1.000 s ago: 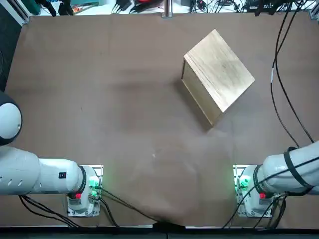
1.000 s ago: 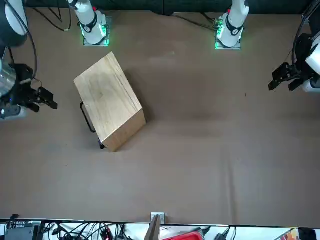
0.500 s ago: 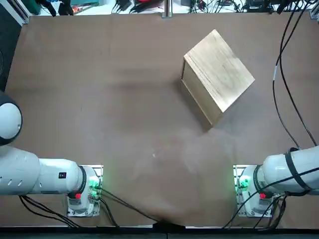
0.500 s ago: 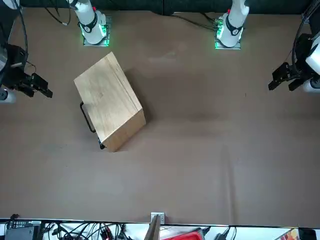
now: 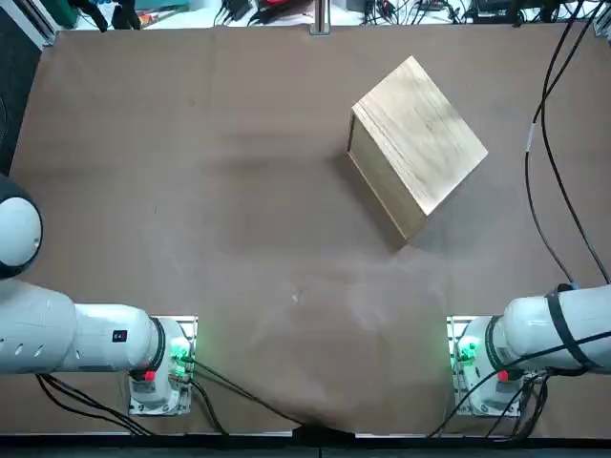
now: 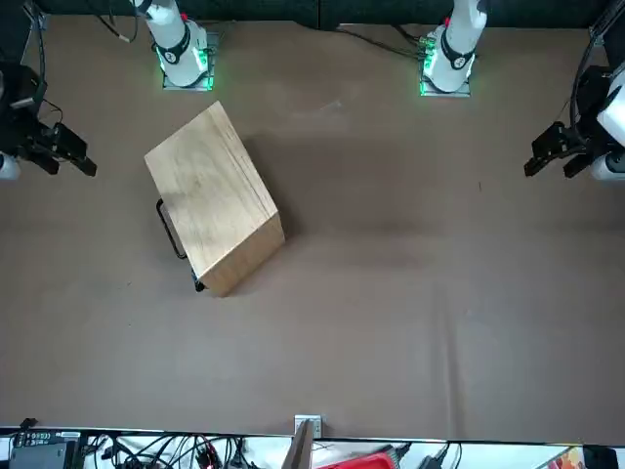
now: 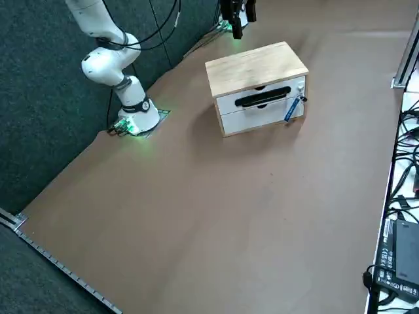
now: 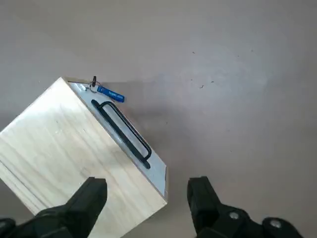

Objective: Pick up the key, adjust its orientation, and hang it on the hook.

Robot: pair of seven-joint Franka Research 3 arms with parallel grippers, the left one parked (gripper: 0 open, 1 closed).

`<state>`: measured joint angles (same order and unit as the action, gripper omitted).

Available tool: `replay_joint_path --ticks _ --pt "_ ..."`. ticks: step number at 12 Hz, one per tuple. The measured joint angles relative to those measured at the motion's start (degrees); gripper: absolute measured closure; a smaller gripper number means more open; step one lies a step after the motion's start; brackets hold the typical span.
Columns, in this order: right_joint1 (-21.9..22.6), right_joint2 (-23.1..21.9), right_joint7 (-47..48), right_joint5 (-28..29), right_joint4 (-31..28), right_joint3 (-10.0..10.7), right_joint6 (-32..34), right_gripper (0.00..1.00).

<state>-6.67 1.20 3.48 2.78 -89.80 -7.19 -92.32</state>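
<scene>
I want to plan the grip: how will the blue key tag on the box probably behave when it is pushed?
The blue tag will probably swing, as it hangs from a ring at the hook. The tag itself is likely stiff, since it looks straight.

The blue tag (image 8: 110, 93) on the wooden box carries small pale lettering, too small to read. White print also shows on the black power adapter (image 7: 398, 256) at the table's edge, likewise too tiny to make out. Nothing else bears writing that can be read.
</scene>
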Motion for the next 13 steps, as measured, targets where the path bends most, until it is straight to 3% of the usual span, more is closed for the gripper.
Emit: replay_joint_path --ticks 7,11,13 --pt "0.21 -0.69 0.02 0.00 -0.01 0.48 2.22 0.00" --pt "3.59 -0.69 0.03 0.00 -0.01 3.61 2.22 0.00" --pt "4.11 -0.69 0.03 0.00 -0.01 4.21 2.22 0.00"
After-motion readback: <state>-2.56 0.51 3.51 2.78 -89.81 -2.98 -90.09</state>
